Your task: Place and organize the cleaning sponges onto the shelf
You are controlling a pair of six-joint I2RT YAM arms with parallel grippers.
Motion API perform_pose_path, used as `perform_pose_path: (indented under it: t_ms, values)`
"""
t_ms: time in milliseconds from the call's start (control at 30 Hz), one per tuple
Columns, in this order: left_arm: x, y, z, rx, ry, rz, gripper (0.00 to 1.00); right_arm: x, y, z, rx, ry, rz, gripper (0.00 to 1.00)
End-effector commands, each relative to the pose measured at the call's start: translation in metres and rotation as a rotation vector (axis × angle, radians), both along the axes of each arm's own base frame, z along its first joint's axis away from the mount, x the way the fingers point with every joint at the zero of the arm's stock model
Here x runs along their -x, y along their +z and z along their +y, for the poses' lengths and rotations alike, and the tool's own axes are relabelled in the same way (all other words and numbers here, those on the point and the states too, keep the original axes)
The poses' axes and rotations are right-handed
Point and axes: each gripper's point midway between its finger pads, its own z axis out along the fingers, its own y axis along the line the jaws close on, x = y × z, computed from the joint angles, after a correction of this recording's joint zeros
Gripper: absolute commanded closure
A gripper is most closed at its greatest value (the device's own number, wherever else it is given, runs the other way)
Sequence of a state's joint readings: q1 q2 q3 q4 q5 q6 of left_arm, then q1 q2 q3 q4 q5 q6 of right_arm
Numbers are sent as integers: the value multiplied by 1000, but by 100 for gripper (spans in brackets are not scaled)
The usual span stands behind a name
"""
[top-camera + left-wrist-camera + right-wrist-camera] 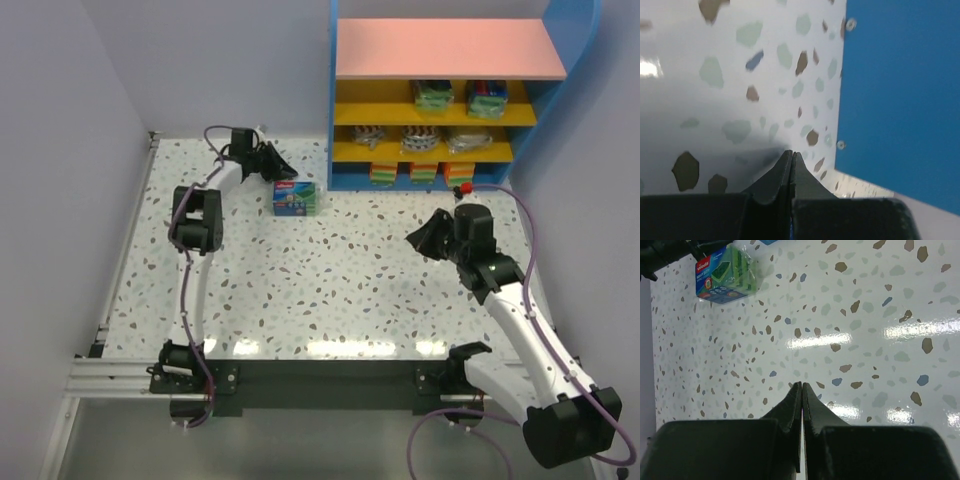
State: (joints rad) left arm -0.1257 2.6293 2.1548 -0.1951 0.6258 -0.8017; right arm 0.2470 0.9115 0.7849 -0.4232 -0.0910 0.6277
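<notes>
Left gripper (791, 156) and right gripper (801, 386) both pinched closed on nothing, so reaching now I'd just shove that green pack (296, 198) away.

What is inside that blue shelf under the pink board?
Eight packs show: a green pack and a blue pack on the upper board, two striped pads and a silvery pack below, three orange-green sponge blocks at the bottom. The pink board hides anything further back.
</notes>
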Motion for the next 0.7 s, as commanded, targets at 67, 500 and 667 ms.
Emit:
perform_pose_path:
  t_ms: [67,500,667]
  values:
    - [64,15,-13,10,-226,-17,100,3,-6,1,-1,13,2,100]
    - [201,35,-54,75,-552,-25,100,11,-34,6,1,43,66,100]
    - [264,40,-79,29,-643,13,100,13,-40,8,5,56,90,100]
